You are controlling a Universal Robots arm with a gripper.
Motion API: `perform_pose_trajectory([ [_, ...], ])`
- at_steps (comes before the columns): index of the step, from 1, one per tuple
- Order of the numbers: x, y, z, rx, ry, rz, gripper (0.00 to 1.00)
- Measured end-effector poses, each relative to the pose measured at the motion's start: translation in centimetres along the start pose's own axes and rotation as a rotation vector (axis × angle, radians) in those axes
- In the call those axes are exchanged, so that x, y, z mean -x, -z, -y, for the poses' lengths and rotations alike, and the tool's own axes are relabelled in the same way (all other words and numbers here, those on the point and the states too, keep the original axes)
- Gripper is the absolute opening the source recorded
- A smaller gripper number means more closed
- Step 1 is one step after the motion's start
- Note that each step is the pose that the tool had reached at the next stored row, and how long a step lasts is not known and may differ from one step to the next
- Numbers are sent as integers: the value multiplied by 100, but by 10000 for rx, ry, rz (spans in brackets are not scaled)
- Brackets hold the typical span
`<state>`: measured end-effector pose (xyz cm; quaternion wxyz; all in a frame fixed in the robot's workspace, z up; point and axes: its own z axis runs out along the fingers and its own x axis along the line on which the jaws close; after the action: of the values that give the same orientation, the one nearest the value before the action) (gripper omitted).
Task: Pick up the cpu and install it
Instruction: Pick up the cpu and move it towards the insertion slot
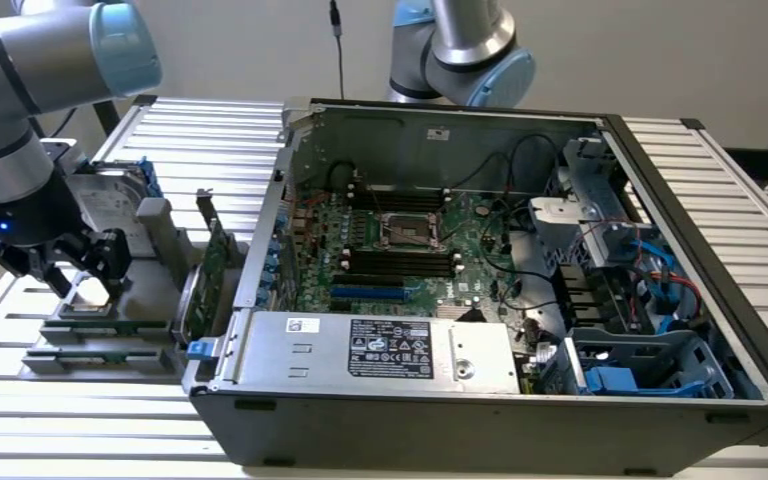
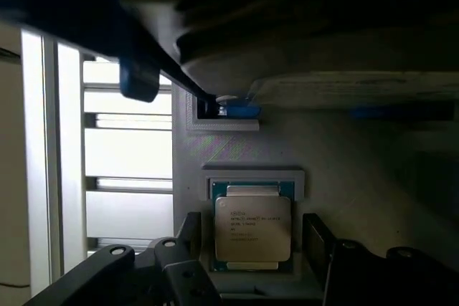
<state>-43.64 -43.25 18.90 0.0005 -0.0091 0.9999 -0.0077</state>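
While the hand (image 1: 88,274) is hanging low over the grey holder (image 2: 358,170), its jaws are standing spread wide, released and gripping nothing. The cpu (image 1: 92,292) is lying flat in the holder's square recess, metal top facing up, directly between the two fingers.

Wrist view: one dark finger (image 2: 316,236) is sitting on each side of the cpu (image 2: 252,227). A narrow strip of holder is showing between each finger and the chip's edge, so the fingers are flanking it and not touching it. Printed lettering is showing on the chip's lid but is too small to read.

The holder is sitting on the slatted metal surface (image 1: 91,440), near the surface's edge at the exterior view's left. Just behind the holder, a silver hard drive (image 1: 107,200) with a blue bracket is standing. A green card (image 1: 213,262) is standing upright between the holder and the computer case (image 1: 491,420).

The case is lying open on the middle of the surface, well apart from the cpu. Inside it, the socket (image 1: 404,232) on the motherboard (image 1: 451,285) is lying uncovered, framed by its metal bracket. A second arm (image 1: 458,55) is standing beyond the surface's far edge, behind the case.
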Motion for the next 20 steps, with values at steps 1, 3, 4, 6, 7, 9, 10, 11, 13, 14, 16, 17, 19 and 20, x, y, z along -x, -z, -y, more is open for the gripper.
perform_pose_trajectory([
  [1, 0, 0, 1, 8, 0, 0, 67],
  [3, 0, 1, 5, 31, 1, 0, 67],
  [4, 0, 0, 5, 41, 0, 1, 67],
  [6, 0, 1, 7, 74, 1, 2, 67],
  [7, 0, 0, 8, 86, 0, 3, 67],
  [9, 0, 0, 11, 109, 1, 4, 67],
  [10, 0, 0, 12, 121, 1, 5, 67],
  [11, 0, -1, 15, 134, 1, 7, 67],
  [13, -1, -1, 22, 165, 2, 7, 67],
  [14, -1, -1, 26, 182, 1, 7, 67],
  [16, -2, -1, 36, 223, 1, 8, 67],
  [17, -2, -1, 40, 245, 1, 9, 67],
  [19, -2, -2, 47, 276, 1, 10, 67],
  [20, -2, -2, 49, 289, 0, 10, 67],
])
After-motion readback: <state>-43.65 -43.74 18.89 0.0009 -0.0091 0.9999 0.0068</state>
